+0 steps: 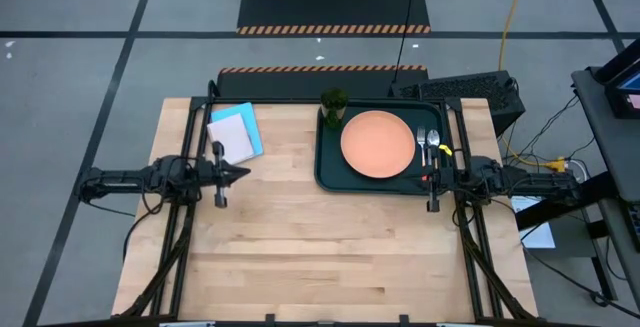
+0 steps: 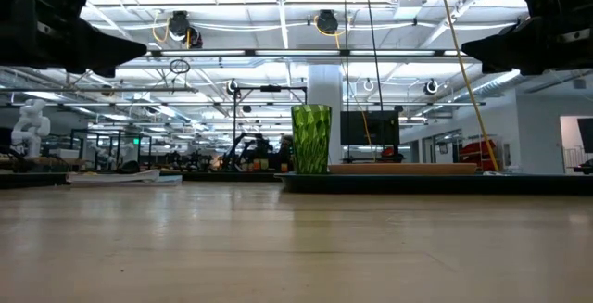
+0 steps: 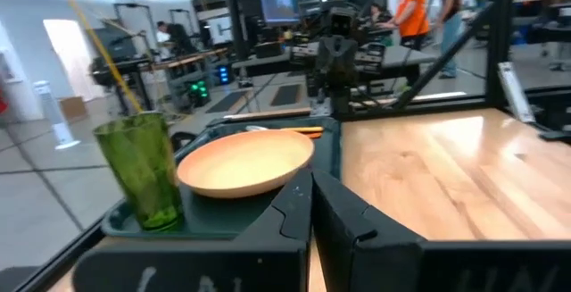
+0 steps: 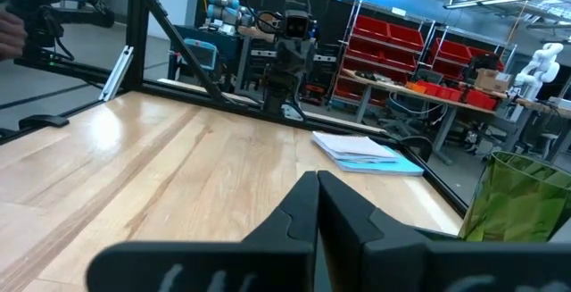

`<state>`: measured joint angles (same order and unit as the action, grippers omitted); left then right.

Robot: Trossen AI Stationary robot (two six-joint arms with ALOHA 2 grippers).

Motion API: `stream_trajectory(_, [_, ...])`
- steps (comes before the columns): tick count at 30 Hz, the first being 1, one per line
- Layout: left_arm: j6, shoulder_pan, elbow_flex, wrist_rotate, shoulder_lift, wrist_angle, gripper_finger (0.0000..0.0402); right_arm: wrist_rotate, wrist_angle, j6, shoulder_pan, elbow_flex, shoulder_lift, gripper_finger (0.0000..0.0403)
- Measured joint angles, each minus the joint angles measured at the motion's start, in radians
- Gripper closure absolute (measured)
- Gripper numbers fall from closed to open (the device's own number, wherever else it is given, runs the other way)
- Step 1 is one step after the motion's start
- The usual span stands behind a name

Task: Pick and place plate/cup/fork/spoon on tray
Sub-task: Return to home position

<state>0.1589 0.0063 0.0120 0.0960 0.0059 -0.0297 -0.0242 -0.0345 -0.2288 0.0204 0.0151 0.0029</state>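
Note:
The dark tray (image 1: 328,172) lies at the table's far right. On it rest the salmon-orange plate (image 1: 377,143), the green cup (image 1: 333,105) upright at its far left corner, and the fork (image 1: 422,145) and spoon (image 1: 433,144) side by side at its right end. The cup (image 3: 143,171) and plate (image 3: 243,162) also show in the left wrist view. My left gripper (image 1: 245,173) is shut and empty at the table's left, above the wood. My right gripper (image 1: 428,176) is shut and empty over the tray's near right corner.
A light blue-and-white notepad (image 1: 236,132) lies at the table's far left. Bare wood (image 1: 330,257) fills the near half of the table. People stand in the room beyond the table.

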Motion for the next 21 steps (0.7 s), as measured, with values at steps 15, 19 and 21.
stream_trajectory(15, [0.015, 0.000, -0.002, -0.009, 0.000, -0.036, 0.0390, 0.000, 0.001, 0.000, 0.000, 0.000, 0.000, 0.0403])
stream_trajectory(19, [0.015, 0.000, -0.002, -0.008, 0.000, -0.036, 0.0390, 0.000, 0.001, 0.000, 0.000, 0.000, 0.000, 0.0403])
stream_trajectory(21, [0.015, 0.000, -0.002, -0.008, 0.000, -0.039, 0.0390, 0.000, 0.001, 0.000, 0.000, 0.000, 0.000, 0.0403])
